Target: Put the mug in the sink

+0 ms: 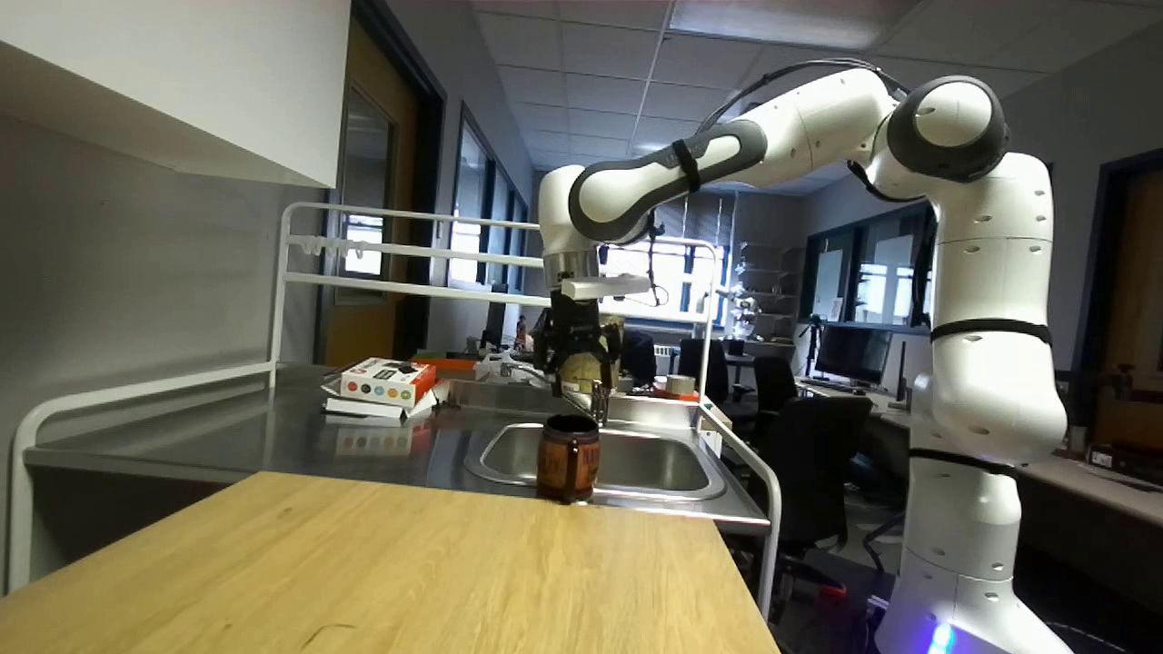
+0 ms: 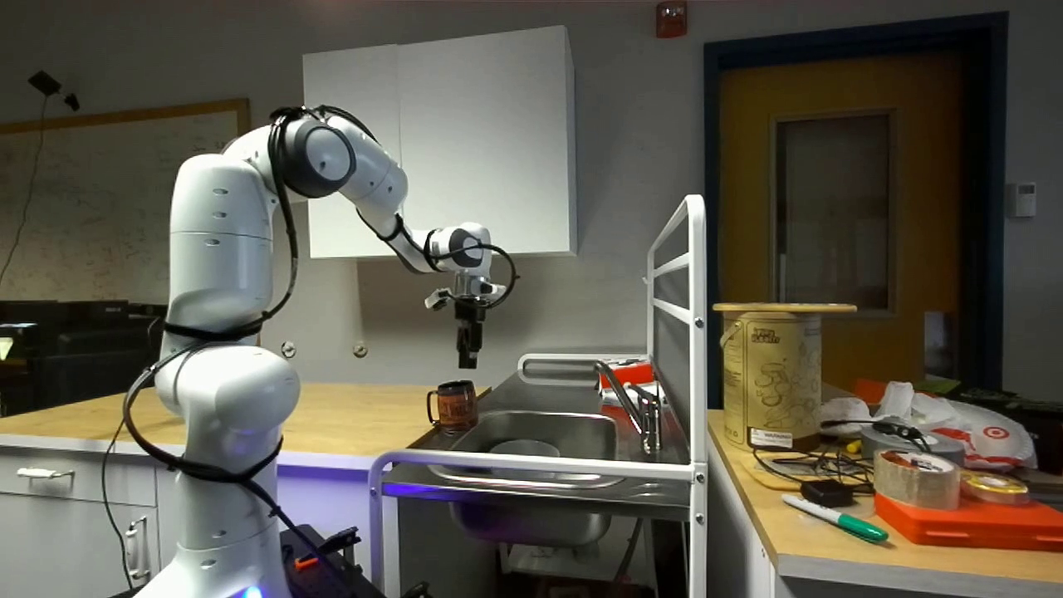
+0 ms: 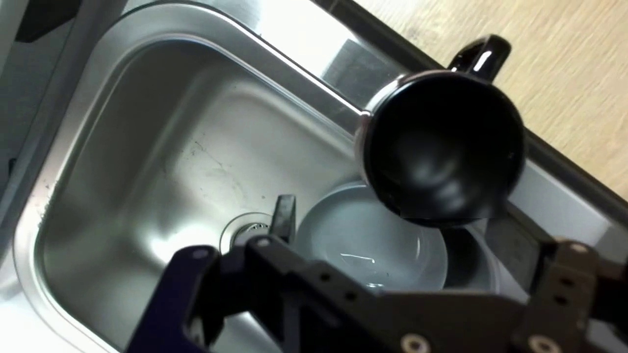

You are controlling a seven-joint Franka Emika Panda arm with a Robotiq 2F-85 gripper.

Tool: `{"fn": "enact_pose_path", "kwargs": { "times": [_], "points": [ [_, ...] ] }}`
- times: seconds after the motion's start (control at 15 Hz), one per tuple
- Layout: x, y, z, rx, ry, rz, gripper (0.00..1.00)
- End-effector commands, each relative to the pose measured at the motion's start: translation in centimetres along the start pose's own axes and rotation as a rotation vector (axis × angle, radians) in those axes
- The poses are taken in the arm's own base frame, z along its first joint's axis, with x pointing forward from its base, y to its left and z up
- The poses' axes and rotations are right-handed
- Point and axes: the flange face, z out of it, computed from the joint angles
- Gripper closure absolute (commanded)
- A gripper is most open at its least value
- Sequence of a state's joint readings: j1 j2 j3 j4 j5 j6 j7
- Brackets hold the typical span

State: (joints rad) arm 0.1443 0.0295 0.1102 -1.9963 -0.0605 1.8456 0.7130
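Lettering: you see characters running across the mug, too small for you to read with certainty.
Canister: you can make out WARNING on the white sticker near its foot; the print higher up is too small to read.
Plastic bag: it shows you a red ring-and-dot logo on white.
Orange-and-white box: coloured dots line its side; you cannot read its print.
Mug's direction: it stands upright, axis vertical, mouth up; its handle points away from the sink, toward the tabletop.
Mug's look: squat and cylindrical, reddish brown outside, dark at the rim, glossy black inside and on the handle.
Mug's place: you find it on the steel edge of the sink, between the hollow and the tabletop.
Jaws: you have them spread, the fingers well apart; in both exterior views they hang above the mug.
Sink hollow: you see a pale round dish just beside the drain.
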Motion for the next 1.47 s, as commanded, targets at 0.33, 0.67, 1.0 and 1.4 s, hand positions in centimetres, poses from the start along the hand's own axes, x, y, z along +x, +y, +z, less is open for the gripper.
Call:
{"fn": "enact_pose_path", "kwargs": {
  "times": [0.33, 0.67, 1.0, 1.4],
  "points": [
    [0.7, 2.6, 4.8, 0.010, -0.154, 0.091, 0.00],
    [1.2, 2.8, 6.4, 0.014, -0.194, 0.119, 0.40],
    [1.4, 2.3, 6.6, 0.029, -0.193, 0.131, 0.80],
    [1.9, 2.0, 6.2, 0.063, -0.169, 0.147, 0.89]
  ]
}}
